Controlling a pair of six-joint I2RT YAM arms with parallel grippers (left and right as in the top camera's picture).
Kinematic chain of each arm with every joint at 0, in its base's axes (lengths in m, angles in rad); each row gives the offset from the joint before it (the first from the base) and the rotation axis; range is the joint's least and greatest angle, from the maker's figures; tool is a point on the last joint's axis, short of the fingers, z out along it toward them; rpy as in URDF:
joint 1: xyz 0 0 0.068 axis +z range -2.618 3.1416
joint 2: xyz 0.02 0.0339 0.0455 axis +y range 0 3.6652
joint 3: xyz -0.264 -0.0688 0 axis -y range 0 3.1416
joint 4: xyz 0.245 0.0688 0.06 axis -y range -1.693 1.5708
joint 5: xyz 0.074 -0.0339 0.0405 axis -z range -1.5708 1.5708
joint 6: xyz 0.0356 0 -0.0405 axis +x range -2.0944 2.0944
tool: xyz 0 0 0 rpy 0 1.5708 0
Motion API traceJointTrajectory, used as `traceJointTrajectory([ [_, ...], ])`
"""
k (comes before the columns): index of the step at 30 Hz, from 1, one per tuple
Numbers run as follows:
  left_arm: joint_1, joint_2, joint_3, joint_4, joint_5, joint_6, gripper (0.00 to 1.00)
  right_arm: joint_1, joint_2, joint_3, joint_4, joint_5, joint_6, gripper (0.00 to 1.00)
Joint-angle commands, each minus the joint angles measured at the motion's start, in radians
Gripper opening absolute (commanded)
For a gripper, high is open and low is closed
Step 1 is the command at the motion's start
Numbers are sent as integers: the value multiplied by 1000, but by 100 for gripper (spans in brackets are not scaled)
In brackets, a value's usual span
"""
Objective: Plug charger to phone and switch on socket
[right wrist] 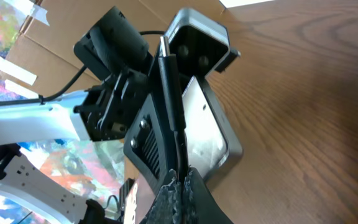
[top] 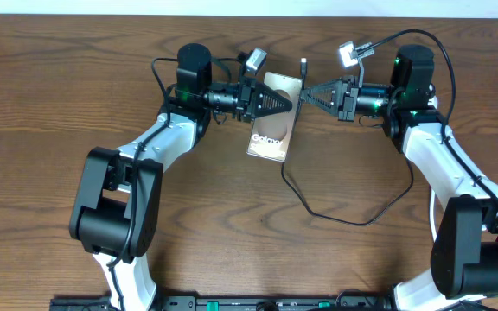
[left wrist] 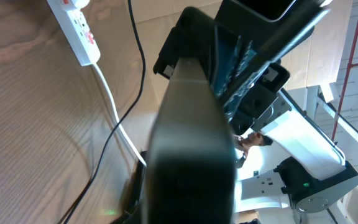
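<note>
Left hand gripping flat phone, right hand pinching thin charger

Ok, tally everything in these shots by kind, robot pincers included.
Phone: 1
Charger cable: 1
White power strip: 1
Pincers: 2, left pincer and right pincer
Total: 5

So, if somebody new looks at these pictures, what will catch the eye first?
The arms meet almost tip to tip at the far middle of the brown wooden table: the left gripper holds the flat pale phone, and the right gripper holds the thin black charger cable near its connector end, close to the phone. In the left wrist view, the narrow white power strip lies at the upper left.
</note>
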Motion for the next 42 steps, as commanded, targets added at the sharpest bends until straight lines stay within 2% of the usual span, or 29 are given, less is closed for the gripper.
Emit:
traceJointTrajectory([
  [1,-32,-37,11,8,43,2,7,10,-3,6,14,7,21,1],
  [19,-55,-37,11,9,42,37,7,58,-3,6,-10,14,20,1],
  [20,-55,-37,11,9,42,48,7,64,-3,6,-14,17,20,2],
  [24,-55,-37,11,9,43,101,7,92,-3,6,-63,93,9,24],
  [27,-55,-37,11,9,43,151,7,113,-3,6,-128,151,-43,30],
  [33,-55,-37,11,9,47,185,7,149,-3,6,-217,220,-129,30],
  [36,-55,-37,11,9,64,186,8,161,-3,6,-221,285,-130,33],
  [42,-54,-37,11,10,79,186,7,190,-3,6,-343,431,-164,33],
])
